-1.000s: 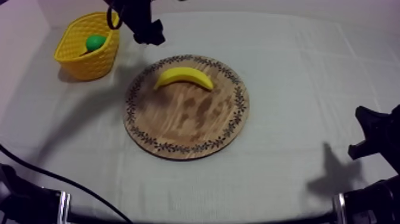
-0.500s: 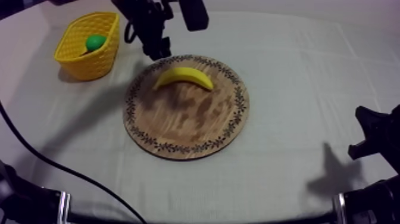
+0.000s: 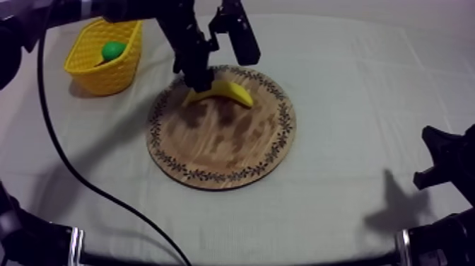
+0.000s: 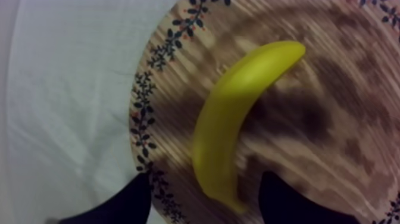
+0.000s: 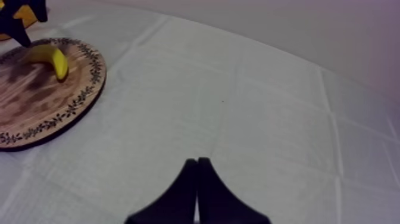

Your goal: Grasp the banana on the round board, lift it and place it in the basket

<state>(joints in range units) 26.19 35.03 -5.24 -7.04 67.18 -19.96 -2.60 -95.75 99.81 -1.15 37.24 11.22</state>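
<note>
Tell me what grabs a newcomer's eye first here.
The yellow banana lies on the round wooden board in the middle, with the left pincer open and straddling its end. Next comes the yellow basket at far left, holding a green fruit. The right pincer rests shut over bare cloth.

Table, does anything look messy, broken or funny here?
Nothing stands out. The banana lies whole on the wooden board, the left tool open astride its end. The yellow basket stands upright with a green fruit inside.
</note>
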